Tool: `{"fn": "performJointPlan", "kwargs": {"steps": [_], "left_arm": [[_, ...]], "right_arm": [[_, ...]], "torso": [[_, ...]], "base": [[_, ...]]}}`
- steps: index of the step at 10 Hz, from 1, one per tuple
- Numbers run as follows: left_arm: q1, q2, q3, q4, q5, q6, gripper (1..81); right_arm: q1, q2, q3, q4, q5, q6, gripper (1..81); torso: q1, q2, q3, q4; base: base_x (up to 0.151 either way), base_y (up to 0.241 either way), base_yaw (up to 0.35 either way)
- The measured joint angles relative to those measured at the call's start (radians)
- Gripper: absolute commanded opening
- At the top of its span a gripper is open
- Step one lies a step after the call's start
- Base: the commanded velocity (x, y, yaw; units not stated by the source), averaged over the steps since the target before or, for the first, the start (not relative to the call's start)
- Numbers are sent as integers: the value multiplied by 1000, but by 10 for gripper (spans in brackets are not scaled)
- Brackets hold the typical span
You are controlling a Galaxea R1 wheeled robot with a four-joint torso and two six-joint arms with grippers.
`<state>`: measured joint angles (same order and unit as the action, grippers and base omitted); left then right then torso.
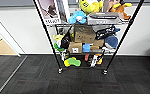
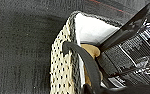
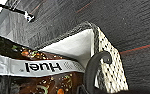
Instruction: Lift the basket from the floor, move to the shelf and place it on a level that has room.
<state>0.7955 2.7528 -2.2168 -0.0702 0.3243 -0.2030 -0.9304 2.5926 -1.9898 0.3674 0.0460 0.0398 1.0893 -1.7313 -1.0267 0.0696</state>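
Nearest the left wrist lens: dark loop handle of the basket, arching over the braided rim, checkered weave and white liner beside it, a tan object and dark packets inside. Same story at the right wrist: the other loop handle close up, a brown "Huel" pouch lying in the liner. One wrist at each end, so long axis running from left arm to right arm, basket between the two and seemingly clear of the dark carpet floor beneath. The fingers of each arm are pinching a handle.

Straight ahead in the head view: the shelf, black wire rack on casters, standing on the carpet against a white wall, lower tiers crammed with boxes and toys. Uppermost level above the frame's top edge, so no judging its room. Basket's long axis likely broadside to the rack's front.
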Motion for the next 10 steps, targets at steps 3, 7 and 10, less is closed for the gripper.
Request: {"fn": "performJointPlan", "kwargs": {"steps": [3,7,10], "left_arm": [[0,-32,30,0,0,0,10],[12,-44,51,-1,0,-1,10],[17,-44,51,-5,5,-3,10]], "right_arm": [[0,7,8,0,-6,0,10],[0,8,8,0,-14,1,10],[-2,8,8,0,-17,1,10]], "torso": [[-71,107,76,0],[-161,244,171,0],[-227,346,240,0]], "base": [[0,0,0],[0,0,0],[0,0,0]]}}
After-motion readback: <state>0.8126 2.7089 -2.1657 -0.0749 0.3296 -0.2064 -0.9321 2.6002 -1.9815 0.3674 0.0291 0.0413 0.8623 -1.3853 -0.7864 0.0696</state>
